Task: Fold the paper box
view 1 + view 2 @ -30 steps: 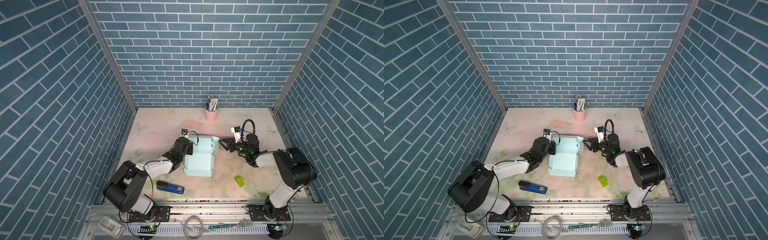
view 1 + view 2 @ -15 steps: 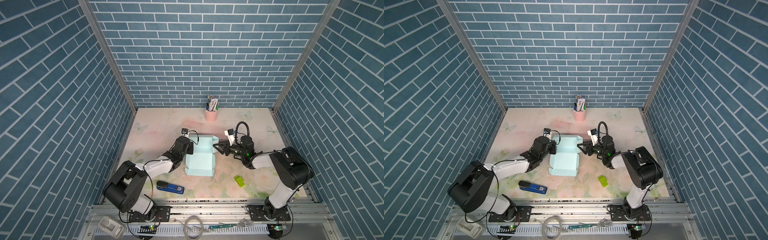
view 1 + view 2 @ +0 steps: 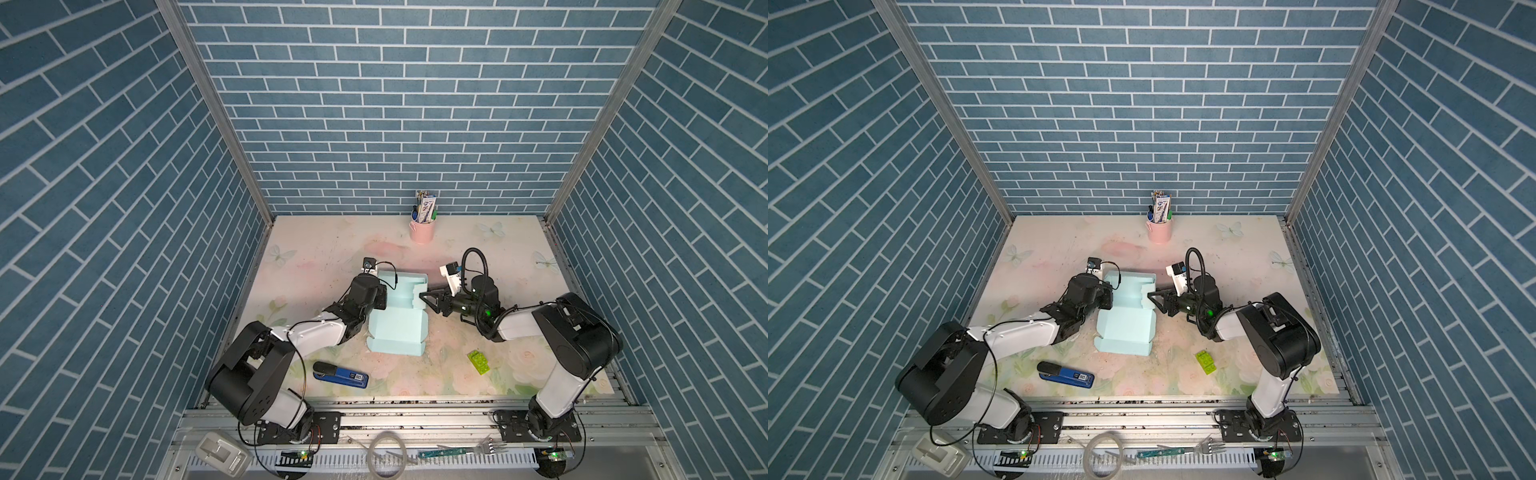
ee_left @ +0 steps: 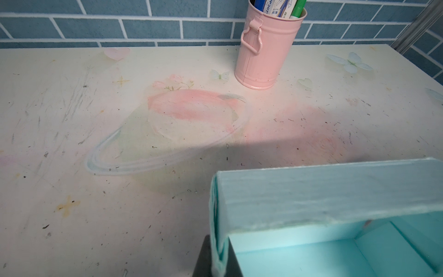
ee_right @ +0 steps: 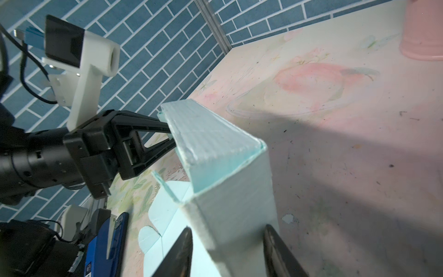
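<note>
The pale mint paper box [image 3: 397, 328] [image 3: 1127, 328] lies mid-table, its far half raised into walls and its near half flat with flaps. My left gripper [image 3: 381, 298] [image 3: 1109, 297] is shut on the box's left wall; the left wrist view shows the card edge [image 4: 217, 235] pinched between the dark fingers of that gripper [image 4: 218, 261]. My right gripper [image 3: 424, 293] [image 3: 1152, 293] is at the box's right wall. In the right wrist view the gripper [image 5: 230, 249] stands open astride that wall [image 5: 239, 211], and the left gripper [image 5: 172, 138] grips the opposite side.
A pink pen cup [image 3: 422, 230] stands at the back by the wall. A blue stapler [image 3: 340, 374] lies front left of the box and a green toy brick [image 3: 478, 362] front right. A fork [image 3: 490, 449] and other bits lie on the front rail.
My right gripper has moved left to the box's right wall and its jaws have narrowed. The left gripper has kept its hold and place.
</note>
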{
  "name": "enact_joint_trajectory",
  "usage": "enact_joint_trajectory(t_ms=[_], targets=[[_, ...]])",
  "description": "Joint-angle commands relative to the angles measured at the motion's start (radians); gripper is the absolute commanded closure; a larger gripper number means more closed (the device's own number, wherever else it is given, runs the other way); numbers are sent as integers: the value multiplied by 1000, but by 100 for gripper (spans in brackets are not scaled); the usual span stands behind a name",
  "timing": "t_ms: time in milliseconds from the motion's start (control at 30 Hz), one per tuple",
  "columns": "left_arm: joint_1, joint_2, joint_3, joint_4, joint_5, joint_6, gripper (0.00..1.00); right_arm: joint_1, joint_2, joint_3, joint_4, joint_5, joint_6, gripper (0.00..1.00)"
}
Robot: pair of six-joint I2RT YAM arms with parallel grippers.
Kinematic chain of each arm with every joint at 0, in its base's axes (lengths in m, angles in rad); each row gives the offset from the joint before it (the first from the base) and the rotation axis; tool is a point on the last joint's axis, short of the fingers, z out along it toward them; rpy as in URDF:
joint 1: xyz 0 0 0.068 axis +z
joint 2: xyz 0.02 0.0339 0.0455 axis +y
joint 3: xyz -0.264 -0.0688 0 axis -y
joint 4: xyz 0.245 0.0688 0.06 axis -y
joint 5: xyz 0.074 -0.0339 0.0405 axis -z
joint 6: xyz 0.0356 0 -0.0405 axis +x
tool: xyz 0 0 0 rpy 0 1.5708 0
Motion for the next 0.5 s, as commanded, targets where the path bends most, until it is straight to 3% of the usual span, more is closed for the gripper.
enact_joint_trajectory(t_ms=[0,467], targets=[[-18,-14,16,8,6,-12,92,34,-47,6,-21,109,-64,56],[-39,-37,6,-5,-30,-2,92,139,-116,28,-153,490,-164,78]])
